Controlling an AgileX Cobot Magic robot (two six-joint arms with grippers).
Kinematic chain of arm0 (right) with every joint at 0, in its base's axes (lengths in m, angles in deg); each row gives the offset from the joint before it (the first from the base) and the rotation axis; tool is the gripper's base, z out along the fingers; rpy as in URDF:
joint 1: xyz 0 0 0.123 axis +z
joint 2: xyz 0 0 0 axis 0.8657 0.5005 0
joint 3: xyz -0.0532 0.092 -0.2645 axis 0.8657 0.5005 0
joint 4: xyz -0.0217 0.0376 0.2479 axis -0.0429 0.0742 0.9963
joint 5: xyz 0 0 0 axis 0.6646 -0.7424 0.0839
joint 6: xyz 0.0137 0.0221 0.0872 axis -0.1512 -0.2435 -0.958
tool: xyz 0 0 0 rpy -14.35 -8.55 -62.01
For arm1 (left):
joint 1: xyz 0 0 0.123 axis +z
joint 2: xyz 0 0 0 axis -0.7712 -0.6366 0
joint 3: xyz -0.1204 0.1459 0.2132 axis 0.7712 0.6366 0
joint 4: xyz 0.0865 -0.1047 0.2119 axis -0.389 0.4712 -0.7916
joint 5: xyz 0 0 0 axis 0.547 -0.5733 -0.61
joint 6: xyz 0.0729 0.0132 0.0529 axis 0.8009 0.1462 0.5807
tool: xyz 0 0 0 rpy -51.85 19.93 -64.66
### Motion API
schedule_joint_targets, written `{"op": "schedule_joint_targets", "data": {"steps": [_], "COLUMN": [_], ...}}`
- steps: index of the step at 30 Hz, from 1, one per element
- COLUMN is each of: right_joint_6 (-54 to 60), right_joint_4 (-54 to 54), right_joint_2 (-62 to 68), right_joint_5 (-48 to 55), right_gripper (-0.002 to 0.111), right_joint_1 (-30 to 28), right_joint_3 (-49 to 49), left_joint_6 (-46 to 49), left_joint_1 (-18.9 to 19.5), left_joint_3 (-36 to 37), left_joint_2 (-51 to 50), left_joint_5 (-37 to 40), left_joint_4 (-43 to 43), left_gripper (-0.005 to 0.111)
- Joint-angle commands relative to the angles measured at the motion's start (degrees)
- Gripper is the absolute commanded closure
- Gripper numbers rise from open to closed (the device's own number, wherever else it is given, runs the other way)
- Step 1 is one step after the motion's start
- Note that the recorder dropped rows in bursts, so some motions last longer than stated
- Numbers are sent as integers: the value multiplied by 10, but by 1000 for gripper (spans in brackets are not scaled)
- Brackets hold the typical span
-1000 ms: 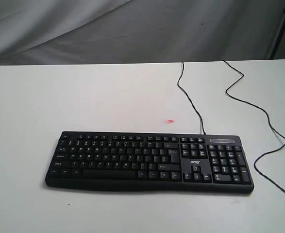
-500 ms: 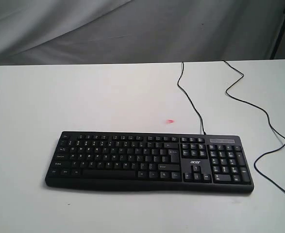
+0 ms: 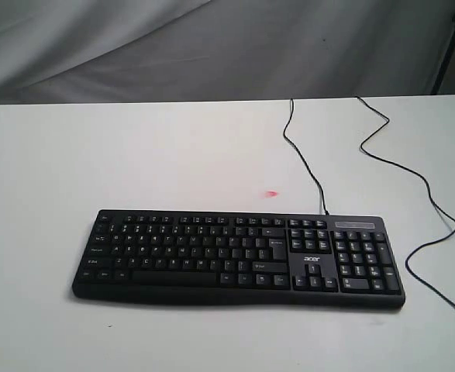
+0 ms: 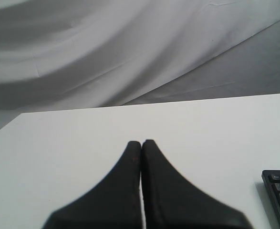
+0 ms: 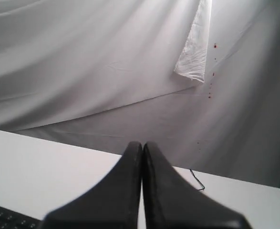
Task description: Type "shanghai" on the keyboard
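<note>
The black keyboard (image 3: 239,260) with white legends and an acer logo lies flat on the white table (image 3: 134,155), toward its front. A thin black cable (image 3: 305,159) runs from its back edge to the table's far side. Neither arm shows in the exterior view. In the left wrist view my left gripper (image 4: 141,142) is shut with nothing between its fingers, over bare table, with a corner of the keyboard (image 4: 279,193) off to one side. My right gripper (image 5: 142,143) is likewise shut and empty, with keyboard keys (image 5: 4,218) at the frame's corner.
A second black cable (image 3: 413,174) winds across the table's right part to its edge. A small red mark (image 3: 271,194) sits on the table behind the keyboard. Grey cloth (image 3: 211,46) hangs behind the table. A dark stand leg (image 3: 448,46) is at the far right.
</note>
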Motion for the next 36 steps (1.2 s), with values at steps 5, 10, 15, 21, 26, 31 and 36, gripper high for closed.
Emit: {"op": "schedule_joint_targets", "data": {"steps": [5,10,15,21,26,31,36], "right_joint_6": [-1,-3,-3,-3,-3,-3,-3], "right_joint_4": [1,1,10,32,32,32,32], "right_joint_2": [-72,-72,-72,-72,-72,-72,-72], "right_joint_5": [48,177,199,199,199,199,199], "right_gripper": [108,108,108,108,108,108,108], "right_joint_1": [-5,-5,-5,-5,-5,-5,-5], "right_joint_3": [69,69,69,69,69,69,69], "left_joint_6": [-2,-2,-2,-2,-2,-2,-2], "left_joint_1": [-2,-2,-2,-2,-2,-2,-2], "left_joint_3": [3,3,3,3,3,3,3], "left_joint_2": [-2,-2,-2,-2,-2,-2,-2], "left_joint_5": [-3,-2,-2,-2,-2,-2,-2], "left_joint_4": [0,0,0,0,0,0,0], "left_gripper": [106,106,106,106,106,106,106]}}
